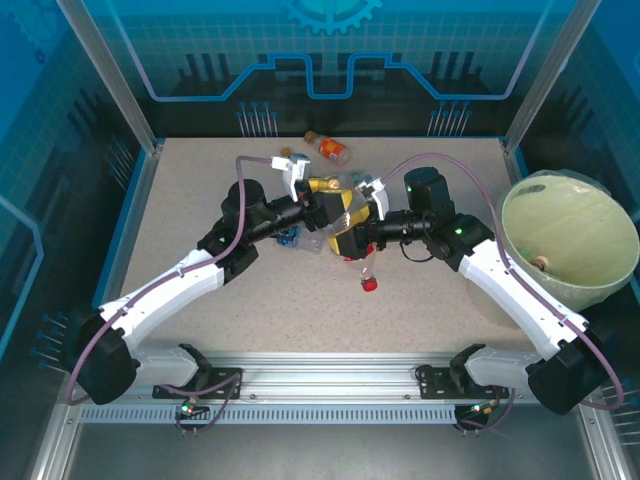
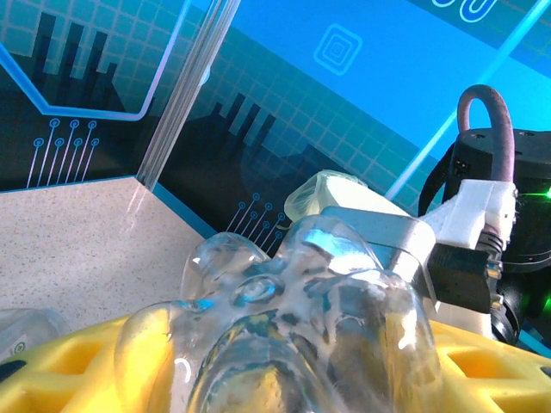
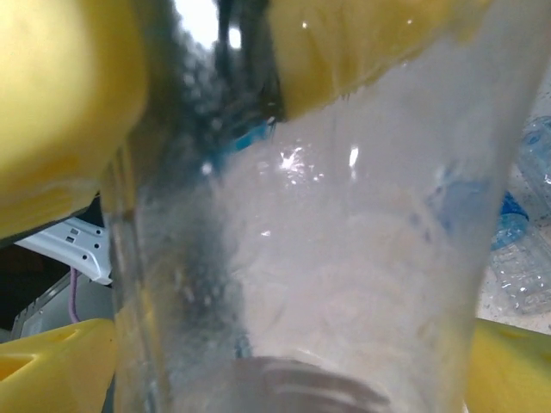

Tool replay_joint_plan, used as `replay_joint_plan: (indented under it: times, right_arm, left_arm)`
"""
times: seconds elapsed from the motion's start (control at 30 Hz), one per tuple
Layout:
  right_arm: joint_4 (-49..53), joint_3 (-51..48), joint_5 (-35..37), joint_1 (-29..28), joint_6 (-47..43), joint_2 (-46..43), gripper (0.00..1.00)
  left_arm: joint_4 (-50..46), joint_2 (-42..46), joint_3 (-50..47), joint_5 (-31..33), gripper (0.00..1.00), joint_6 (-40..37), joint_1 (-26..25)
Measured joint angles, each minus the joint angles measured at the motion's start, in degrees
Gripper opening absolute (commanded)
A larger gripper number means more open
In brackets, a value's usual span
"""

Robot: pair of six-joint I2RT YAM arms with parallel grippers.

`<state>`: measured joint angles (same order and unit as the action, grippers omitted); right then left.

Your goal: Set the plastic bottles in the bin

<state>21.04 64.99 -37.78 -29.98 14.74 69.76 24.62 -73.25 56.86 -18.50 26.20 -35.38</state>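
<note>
Presently held: a clear bottle [image 2: 293, 301], crumpled and thin-walled, hung over the middle of the worktop [image 1: 190, 200] where the two arms met.
Left gripper [image 1: 325, 203]: its yellow jaws were partly closed on the bottle's dented lower end and carried it.
Right gripper [image 1: 352, 235]: its jaws stood wide on either side of the same bottle. Whether they pressed it could not be told.
Why so: this looked like a handover, since the bin sat on the right arm's side.
Bin [image 1: 585, 235]: round, pale yellow-green and bag-lined, it stood at the right, well apart from the held bottle.
Other bottles: an orange-labelled bottle [image 1: 330, 149] lay by the far edge. A red-capped bottle [image 1: 368, 281] showed just beside the jaws, and whether it lay free was unclear.
Materials: the bottle was glossy, buckled plastic with lobed feet, the jaws were hard moulded yellow, and the worktop was matte and speckled.
</note>
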Motion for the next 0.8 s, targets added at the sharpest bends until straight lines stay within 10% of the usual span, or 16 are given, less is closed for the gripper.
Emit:
replay_joint_plan:
  times: [0.33, 0.8]
  right_arm:
    - [0.8, 0.1, 1.6, 0.0, -0.3, 0.0, 0.58]
    - [6.5, 2.6, 17.8, -0.2, -1.3, -1.7, 0.40]
  left_arm:
    - [0.1, -1.6, 1.0, -0.2, 0.45, 0.8, 0.0]
    - [-6.6, -2.4, 4.4, 5.9, 0.96, 0.8, -0.2]
